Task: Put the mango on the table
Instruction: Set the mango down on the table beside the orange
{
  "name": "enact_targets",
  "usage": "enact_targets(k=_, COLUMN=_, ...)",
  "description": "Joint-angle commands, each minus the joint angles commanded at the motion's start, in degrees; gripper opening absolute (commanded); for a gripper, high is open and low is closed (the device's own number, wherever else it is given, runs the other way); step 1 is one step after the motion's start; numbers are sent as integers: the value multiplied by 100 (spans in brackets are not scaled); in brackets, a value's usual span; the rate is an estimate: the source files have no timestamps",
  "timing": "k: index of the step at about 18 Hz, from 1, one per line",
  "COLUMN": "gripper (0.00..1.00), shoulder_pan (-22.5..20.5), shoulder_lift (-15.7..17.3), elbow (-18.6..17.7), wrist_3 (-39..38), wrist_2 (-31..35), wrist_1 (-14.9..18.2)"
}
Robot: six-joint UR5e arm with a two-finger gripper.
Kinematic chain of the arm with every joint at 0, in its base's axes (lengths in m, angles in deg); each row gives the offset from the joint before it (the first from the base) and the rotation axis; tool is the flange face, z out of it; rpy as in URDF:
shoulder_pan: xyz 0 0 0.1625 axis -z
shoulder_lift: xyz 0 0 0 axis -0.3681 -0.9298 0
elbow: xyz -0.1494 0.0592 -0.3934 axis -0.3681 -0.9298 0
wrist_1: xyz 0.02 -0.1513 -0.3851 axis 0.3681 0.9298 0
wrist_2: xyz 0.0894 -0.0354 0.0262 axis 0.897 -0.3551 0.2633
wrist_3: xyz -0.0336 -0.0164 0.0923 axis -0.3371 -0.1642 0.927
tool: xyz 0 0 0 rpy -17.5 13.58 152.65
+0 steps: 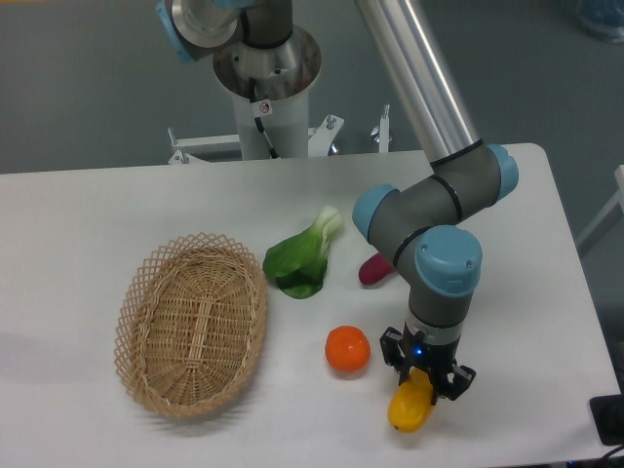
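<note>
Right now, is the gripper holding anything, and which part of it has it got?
Yes. The gripper holds the mango, its fingers closed on the fruit's upper end; the rest pokes out below, low over the table.

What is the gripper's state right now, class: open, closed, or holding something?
Gripper: jaws closed on the mango, holding it low at the table, near the front edge.
</note>
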Motion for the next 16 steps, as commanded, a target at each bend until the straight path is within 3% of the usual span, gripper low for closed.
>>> enact_targets(k=16, gripper=57, shoulder_pan=9, shoulder_lift=0, elbow=-79, wrist_3=26, wrist_2=9, wrist_1=-26)
